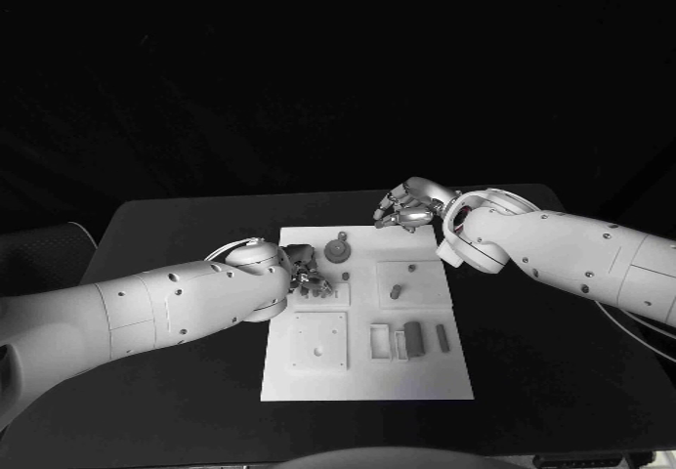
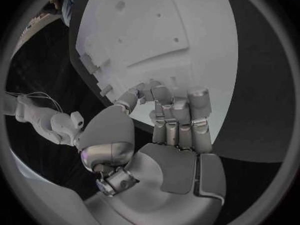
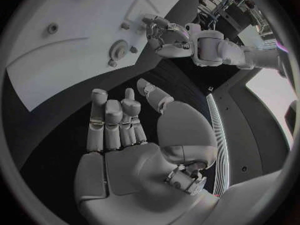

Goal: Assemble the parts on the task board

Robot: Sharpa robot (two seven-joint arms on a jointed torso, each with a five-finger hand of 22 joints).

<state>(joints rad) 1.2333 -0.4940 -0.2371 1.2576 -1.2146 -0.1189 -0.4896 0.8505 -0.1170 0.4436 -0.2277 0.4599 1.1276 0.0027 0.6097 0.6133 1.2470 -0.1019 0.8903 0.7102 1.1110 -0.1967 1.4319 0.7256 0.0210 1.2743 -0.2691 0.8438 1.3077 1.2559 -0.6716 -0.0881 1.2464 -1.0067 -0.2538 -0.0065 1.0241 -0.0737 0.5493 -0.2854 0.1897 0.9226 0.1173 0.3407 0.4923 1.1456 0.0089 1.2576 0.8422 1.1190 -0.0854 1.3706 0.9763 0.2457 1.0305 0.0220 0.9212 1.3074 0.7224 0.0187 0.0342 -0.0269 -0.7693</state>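
The white task board [image 1: 369, 381] lies in the middle of the black table. On it are a round grey part [image 1: 338, 251], a small grey piece [image 1: 396, 290] and upright grey blocks [image 1: 413, 337] near its right side. My left hand [image 1: 312, 277] has its fingertips at the small white block on the board's left part; in the left wrist view its fingers [image 2: 178, 120] lie side by side with the thumb close to their tips, and whatever is under them is hidden. My right hand [image 1: 408, 208] hovers off the board's far right corner, fingers [image 3: 115, 120] half curled, palm empty.
A raised square plate [image 1: 319, 340] takes up the board's near left part, with a white block [image 1: 380, 340] beside it. Black table [image 1: 564, 371] surrounds the board on all sides. The right wrist view shows the round part [image 3: 119, 50] and my left hand [image 3: 165, 34].
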